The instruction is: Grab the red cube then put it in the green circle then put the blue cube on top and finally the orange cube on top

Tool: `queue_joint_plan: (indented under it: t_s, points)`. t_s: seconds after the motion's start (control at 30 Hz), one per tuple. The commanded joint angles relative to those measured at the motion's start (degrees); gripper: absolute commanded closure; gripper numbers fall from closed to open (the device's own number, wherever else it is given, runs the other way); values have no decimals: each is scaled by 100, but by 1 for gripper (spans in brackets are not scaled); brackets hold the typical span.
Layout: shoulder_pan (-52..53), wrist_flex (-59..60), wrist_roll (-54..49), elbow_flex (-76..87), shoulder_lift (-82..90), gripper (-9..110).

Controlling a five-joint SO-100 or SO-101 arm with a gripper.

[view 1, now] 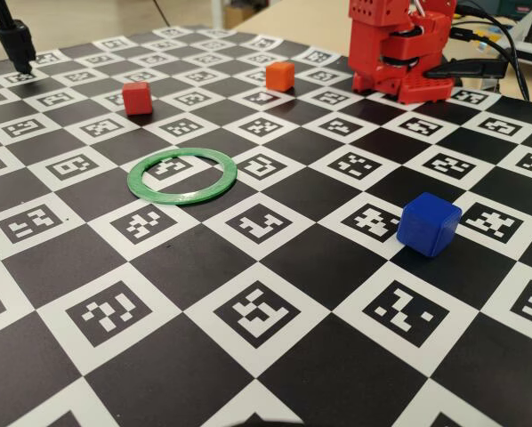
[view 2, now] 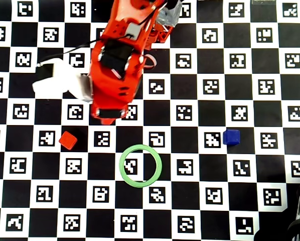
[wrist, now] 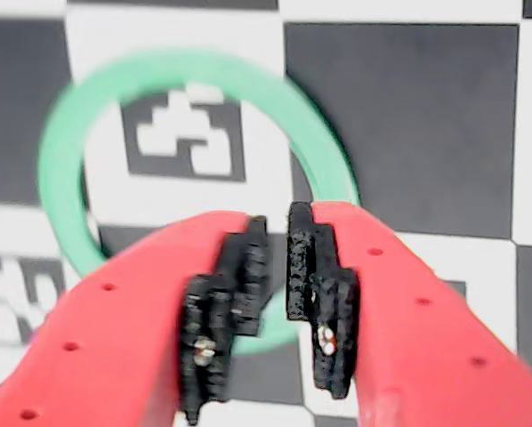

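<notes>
In the wrist view my red gripper (wrist: 278,222) points down at the board with its black pads a narrow slit apart and nothing between them. The green circle (wrist: 66,133) lies flat just beyond the tips, with nothing inside it. In the fixed view the green circle (view 1: 181,176) sits mid-board. The red cube (view 1: 137,97) is far left, the orange cube (view 1: 280,76) further back, and the blue cube (view 1: 429,224) near right. From overhead, the red cube (view 2: 68,140) is left of the green circle (view 2: 140,165) and the blue cube (view 2: 231,136) is right of it. My arm (view 2: 117,70) hides the orange cube and the jaws.
The board (view 1: 275,374) is a black-and-white checker of printed markers. The arm's red base (view 1: 399,49) stands at the far right with cables behind it. A black stand (view 1: 12,40) rises at the far left corner. A white blurred part (view 2: 59,83) sits beside the arm overhead.
</notes>
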Motion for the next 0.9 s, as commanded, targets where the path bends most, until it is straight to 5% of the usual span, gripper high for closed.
queue_joint_plan:
  t_s: [0.0, 0.5, 0.87]
  points:
    - [229, -9, 334, -580, -97, 94]
    - [967, 237, 1371, -1301, -1274, 58]
    - [1204, 387, 1494, -1951, -1819, 53]
